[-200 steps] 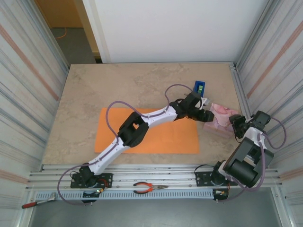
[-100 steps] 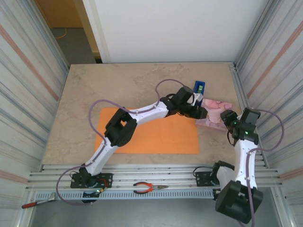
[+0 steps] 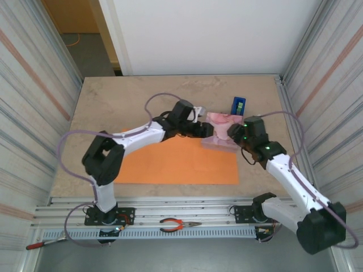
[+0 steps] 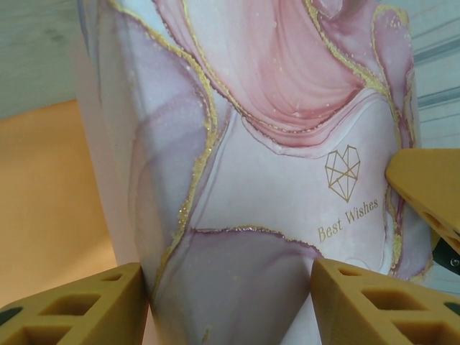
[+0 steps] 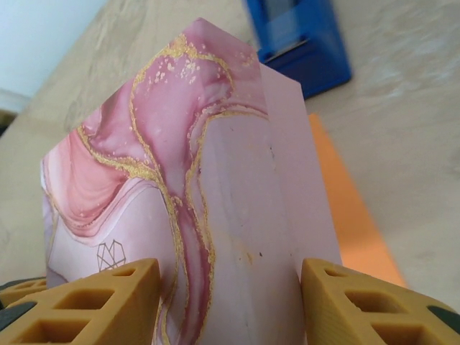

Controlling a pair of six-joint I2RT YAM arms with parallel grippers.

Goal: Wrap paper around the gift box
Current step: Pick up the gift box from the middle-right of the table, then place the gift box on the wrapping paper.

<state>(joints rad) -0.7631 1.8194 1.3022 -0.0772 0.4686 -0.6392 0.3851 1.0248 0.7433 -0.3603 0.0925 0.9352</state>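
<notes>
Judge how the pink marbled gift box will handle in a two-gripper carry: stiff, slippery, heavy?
The gift box is probably stiff: its edges look crisp between the left gripper and the right gripper. Its smooth printed skin may slip in those grips. It seems light: those two pinches alone hold it tilted.

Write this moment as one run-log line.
left pincer: shut on box | right pincer: shut on box | paper: flat on table | box: pink, at its far right corner

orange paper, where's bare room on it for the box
The paper is bare from the left arm to its near edge. Its far right corner is crowded: the left gripper and right gripper hold the box there, near the tape dispenser.
</notes>
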